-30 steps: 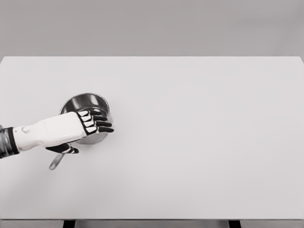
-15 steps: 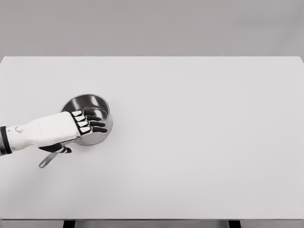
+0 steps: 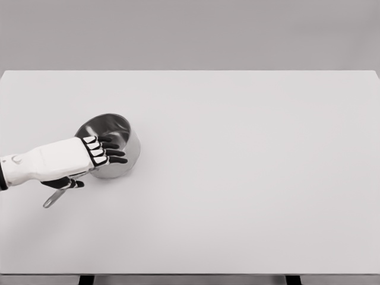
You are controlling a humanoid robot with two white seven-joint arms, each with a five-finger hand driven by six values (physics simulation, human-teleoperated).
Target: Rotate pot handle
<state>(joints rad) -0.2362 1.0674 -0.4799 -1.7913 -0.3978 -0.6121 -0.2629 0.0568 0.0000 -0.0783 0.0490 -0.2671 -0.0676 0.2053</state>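
Left hand [image 3: 95, 155] clamped on the pot [image 3: 110, 145] handle [image 3: 54, 196] has swung it further left, turning the pot.

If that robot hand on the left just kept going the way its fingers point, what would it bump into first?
Probably the far inner wall of the steel pot: the left robot hand points right across its opening. Depth is unclear; it might pass above the rim.

Pot [image 3: 122, 139] on the table's [image 3: 249, 178] left — left hand [image 3: 89, 155] over its handle [image 3: 54, 197].
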